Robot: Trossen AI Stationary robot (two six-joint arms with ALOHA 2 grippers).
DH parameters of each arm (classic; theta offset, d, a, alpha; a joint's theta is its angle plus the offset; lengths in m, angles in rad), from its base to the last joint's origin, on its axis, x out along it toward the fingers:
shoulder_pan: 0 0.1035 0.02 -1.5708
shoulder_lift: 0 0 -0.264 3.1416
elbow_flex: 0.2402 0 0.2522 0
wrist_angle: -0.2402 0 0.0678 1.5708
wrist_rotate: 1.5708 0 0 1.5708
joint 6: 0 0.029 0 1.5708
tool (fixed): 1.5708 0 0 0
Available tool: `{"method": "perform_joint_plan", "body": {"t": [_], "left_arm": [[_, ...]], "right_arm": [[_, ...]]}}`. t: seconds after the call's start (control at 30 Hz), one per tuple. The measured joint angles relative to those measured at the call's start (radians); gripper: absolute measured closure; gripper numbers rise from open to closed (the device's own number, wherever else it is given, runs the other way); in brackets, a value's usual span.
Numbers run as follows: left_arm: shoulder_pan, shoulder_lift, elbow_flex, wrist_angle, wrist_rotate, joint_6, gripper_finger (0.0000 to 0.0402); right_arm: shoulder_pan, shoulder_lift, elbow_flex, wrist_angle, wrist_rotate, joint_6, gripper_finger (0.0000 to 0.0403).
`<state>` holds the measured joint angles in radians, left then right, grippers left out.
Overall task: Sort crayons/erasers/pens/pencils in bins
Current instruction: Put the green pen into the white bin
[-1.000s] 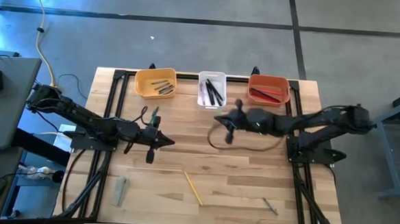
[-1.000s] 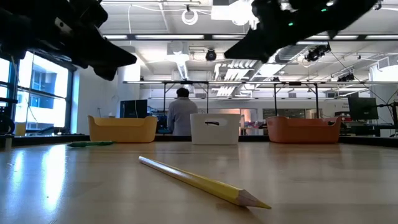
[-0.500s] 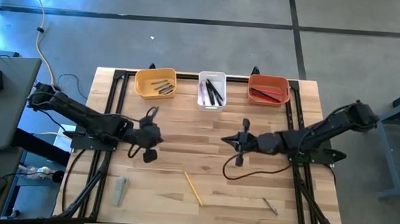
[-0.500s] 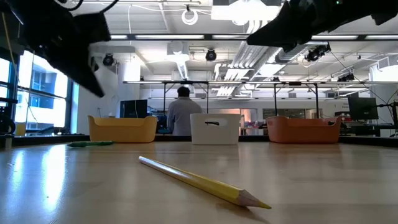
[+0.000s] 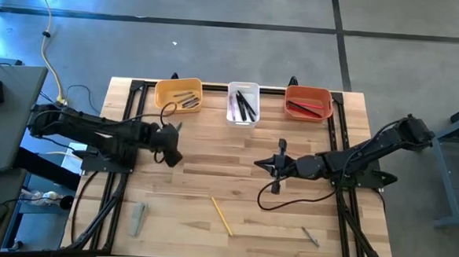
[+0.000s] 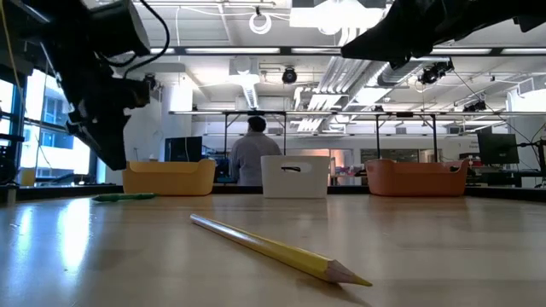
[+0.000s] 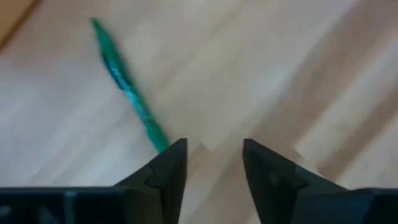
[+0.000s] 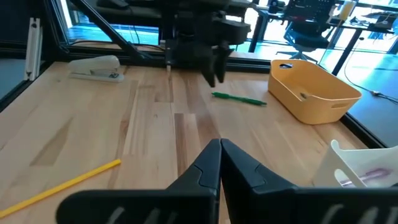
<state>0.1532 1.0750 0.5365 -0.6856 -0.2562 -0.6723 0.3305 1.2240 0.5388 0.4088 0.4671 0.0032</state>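
A green pen lies flat on the wood, close to the yellow-orange bin. It also shows as the green pen in the right wrist view. My left gripper points steeply down just over it, open, with one fingertip beside the pen's end and nothing between the fingers. My right gripper is shut and empty, held level above the table's middle. A yellow pencil lies flat toward the near edge. The white bin holds black pens and the red-orange bin holds red pencils.
A grey stapler-like thing lies near the front left, and a small grey stick near the front right. The three bins stand in a row along the far edge. A person stands in the room beyond the table.
My left gripper has tipped from nearly level to pointing steeply down and swung toward the far edge, over the green pen. My right gripper has drawn back from the white bin toward the table's middle, then kept still, shut. Nothing on the table has moved.
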Motion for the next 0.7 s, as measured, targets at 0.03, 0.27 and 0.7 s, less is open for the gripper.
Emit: {"method": "perform_joint_plan", "body": {"t": [0.03, 0.27, 0.7], "left_arm": [[0.029, 0.0, 0.0, 0.003, 0.007, 0.01, 0.025], [0.203, 0.015, 0.0, 0.012, 0.091, 0.08, 0.0227], [0.272, 0.186, 0.0, 0.026, 0.165, 0.122, 0.0245]], "right_arm": [[0.0, 0.0, 0.0, 0.0, 0.0, 0.0, 0.0403], [0.0, 0.0, 0.0, 0.0, 0.0, -0.002, 0.0403], [0.0, 0.0, 0.0, 0.0, 0.0, -0.003, 0.0403]]}}
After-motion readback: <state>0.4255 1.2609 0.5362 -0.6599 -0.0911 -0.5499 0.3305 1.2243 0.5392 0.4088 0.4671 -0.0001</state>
